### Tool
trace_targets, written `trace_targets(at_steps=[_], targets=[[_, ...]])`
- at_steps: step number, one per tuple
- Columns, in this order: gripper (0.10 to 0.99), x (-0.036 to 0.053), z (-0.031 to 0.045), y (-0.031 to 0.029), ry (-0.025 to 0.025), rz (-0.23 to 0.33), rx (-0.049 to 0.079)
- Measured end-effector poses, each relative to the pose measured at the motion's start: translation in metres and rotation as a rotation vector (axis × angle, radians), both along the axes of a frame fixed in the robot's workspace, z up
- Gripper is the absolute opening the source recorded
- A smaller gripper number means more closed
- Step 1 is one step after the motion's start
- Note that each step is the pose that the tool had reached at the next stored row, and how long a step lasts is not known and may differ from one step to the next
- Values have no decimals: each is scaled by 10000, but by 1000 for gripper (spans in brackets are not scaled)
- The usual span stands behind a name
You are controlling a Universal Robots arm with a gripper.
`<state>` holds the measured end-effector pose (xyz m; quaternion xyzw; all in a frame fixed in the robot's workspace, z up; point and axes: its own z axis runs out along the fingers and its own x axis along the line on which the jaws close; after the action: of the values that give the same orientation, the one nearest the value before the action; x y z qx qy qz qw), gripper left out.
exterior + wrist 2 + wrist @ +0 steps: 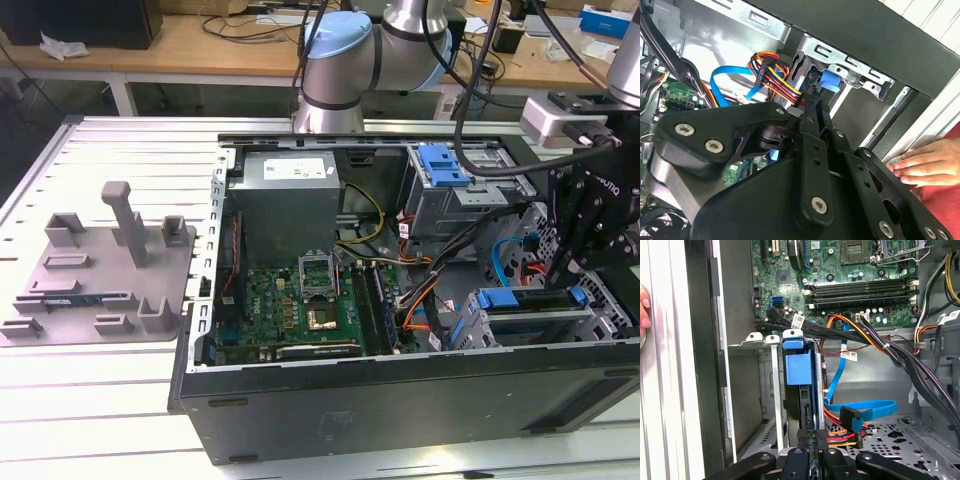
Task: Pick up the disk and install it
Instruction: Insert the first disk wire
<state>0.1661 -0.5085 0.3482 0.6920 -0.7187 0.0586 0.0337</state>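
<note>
- The flat silver metal disk in its blue plastic carrier (799,367) stands on edge inside the grey metal drive cage (774,390). The cage sits in the open black computer case (400,405), on the exterior view's right.
- The black gripper (812,436) has its fingers drawn almost together, tips at the disk's edge. I cannot tell whether they pinch it.
- A flat blue cable (865,407) loops beside the cage.
- A person's hand (930,165) lies just outside the case wall.
- A grey moulded plastic tray (100,270) lies well apart.

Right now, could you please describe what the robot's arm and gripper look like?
The arm has silver-grey cylindrical joints with pale blue caps; black cables hang beside it. The gripper is matte black, built from flat linkage bars pinned with silver screws, with small white lettering on its body.
</note>
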Motion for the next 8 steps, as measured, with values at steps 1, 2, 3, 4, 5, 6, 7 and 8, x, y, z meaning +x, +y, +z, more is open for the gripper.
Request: trace_targets(at_steps=[1, 2, 3, 4, 5, 6, 7, 8], targets=[[169, 0, -1, -1, 0, 0, -1], [169, 0, -3, -2, 0, 0, 0], [169, -1, -5, -3, 0, 0, -1], [169, -3, -6, -4, 1, -1, -2], [169, -4, -8, -5, 0, 0, -3], [169, -5, -10, -6, 1, -1, -3], [169, -6, -11, -7, 0, 0, -3], [169, -7, -12, -8, 0, 0, -3]])
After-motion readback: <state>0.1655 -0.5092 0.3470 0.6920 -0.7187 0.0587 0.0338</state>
